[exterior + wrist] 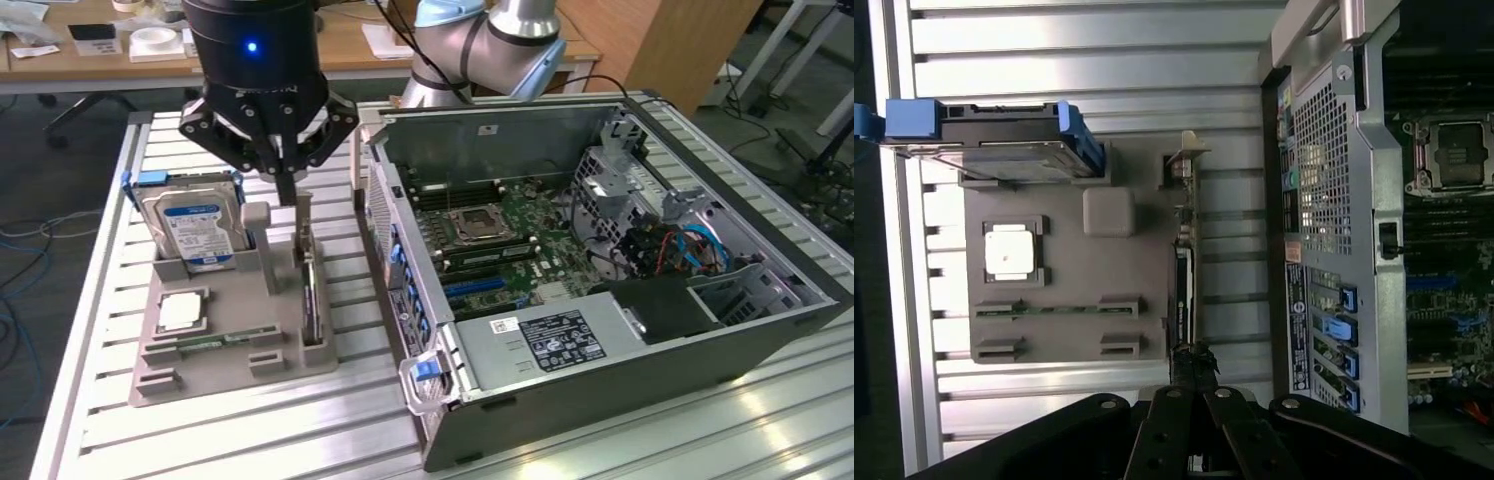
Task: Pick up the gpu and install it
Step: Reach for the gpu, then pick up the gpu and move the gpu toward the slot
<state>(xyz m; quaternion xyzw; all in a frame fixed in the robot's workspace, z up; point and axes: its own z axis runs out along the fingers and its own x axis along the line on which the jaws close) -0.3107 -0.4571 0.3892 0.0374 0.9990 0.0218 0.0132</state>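
A slatted metal table (200,440) carries everything. On the exterior view's right lies an open PC case (601,400) with its side panel off, showing the motherboard (501,235), a black-labelled power supply (561,340) and blue cables (701,245). The grey arm (481,50) rises behind the case.

Beside the case, on the exterior view's left, sits a grey tray (220,375). At its far end a hard drive (194,225) with a blue-white label stands upright in blue rails.

The gpu (312,300) stands on edge in a slot along the tray's side nearest the case, still seated in the tray. In the wrist view it appears edge-on as a thin dark strip (1182,290), with its silver bracket at the end towards the hard drive.

The gripper (284,190) hangs over the tray, pointing straight down. Its two fingers are pressed together, with nothing visible between them. In the wrist view the tips (1194,355) line up with the gpu's upper edge, at the end away from the bracket. I cannot tell whether they touch the card.

A square processor chip (180,310) lies flat in a recess at the left side of the tray. Just nearer than it, a narrow green memory stick (214,343) rests in its own slot.
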